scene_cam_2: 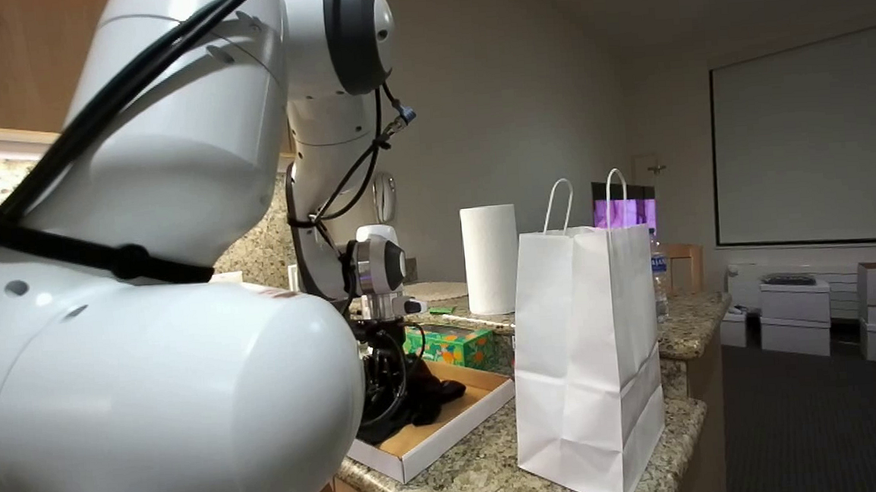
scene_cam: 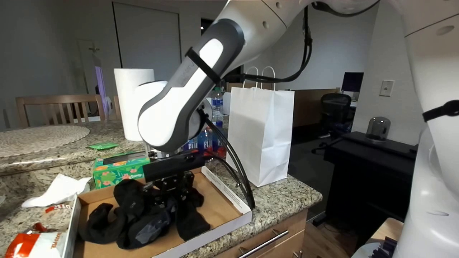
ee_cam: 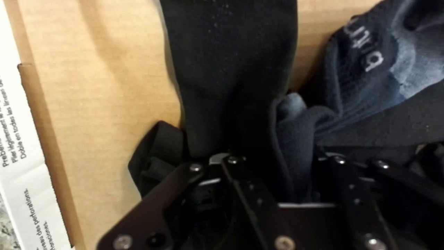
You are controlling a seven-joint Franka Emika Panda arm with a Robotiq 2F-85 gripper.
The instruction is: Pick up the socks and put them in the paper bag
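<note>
Sideways along the left edge of the wrist view, French and Spanish print on the cardboard box (ee_cam: pixel 24 177): "Doble en todas" readable, "perforations" lower down, some lines cut off by the frame. Upper right, one of the socks (ee_cam: pixel 367 73) bears pale letters, the last looks like "a", others hard to make out; a black one fills upper middle, top cut off. Gripper (ee_cam: pixel 272 159) at bottom middle, jaws apart with sock cloth between them; tips hard to make out, whether they pinch it, cannot tell. In an exterior view the socks heap in the box, lower left, gripper black against black. Bottles (scene_cam: pixel 205 141) behind the arm (scene_cam: pixel 195 79), mid-frame, show "FIJI" in part. Snack packet (scene_cam: pixel 36 245), lower left corner, cut off by the frame, red lettering too small to read. Paper bag (scene_cam_2: pixel 573 344) upright on the counter (scene_cam_2: pixel 474 464), right of middle in both exterior views, handles up, its inside hidden
</note>
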